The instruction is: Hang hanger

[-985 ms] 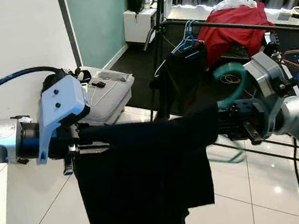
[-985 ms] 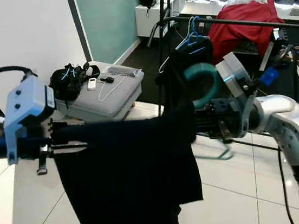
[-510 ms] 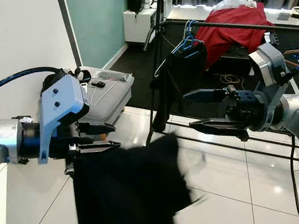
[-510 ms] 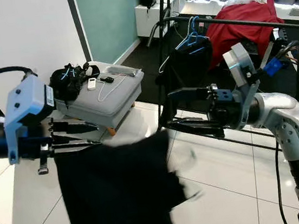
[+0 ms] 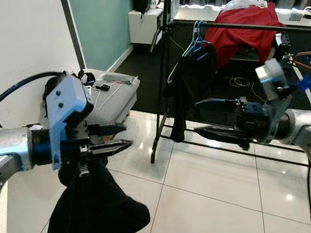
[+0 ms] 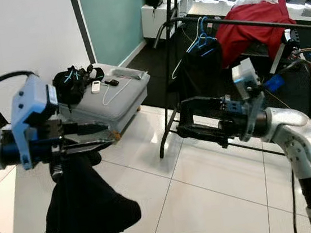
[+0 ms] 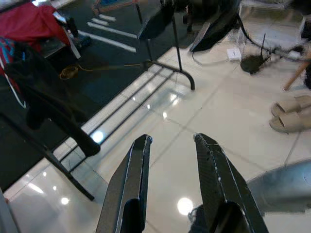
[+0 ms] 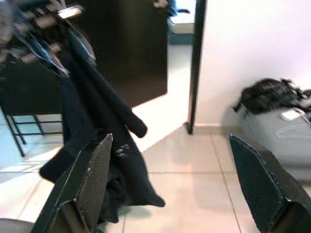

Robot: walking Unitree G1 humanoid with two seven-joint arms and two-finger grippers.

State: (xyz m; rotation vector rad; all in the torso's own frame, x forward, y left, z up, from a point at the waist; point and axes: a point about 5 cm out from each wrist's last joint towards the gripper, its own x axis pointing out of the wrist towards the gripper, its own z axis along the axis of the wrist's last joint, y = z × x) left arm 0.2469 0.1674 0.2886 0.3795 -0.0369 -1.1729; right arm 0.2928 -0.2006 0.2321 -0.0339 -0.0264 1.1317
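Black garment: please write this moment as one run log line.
left gripper: open | black garment: hangs below left gripper | right gripper: open, holds nothing | clothes rack: blue hanger on rail

A black garment [image 5: 93, 206] is seen hanging in a bunched, drooping mass beneath the left end effector [image 5: 125, 136], its lower folds spread just above the white tiled floor [image 5: 211, 200]. A green hanger cannot be made out with it. On the black clothes rail [image 5: 258, 24] a blue hanger [image 5: 196, 42] is hung, carrying a dark garment [image 5: 193, 77], beside a red cloth [image 5: 244, 29] lying behind the rail.
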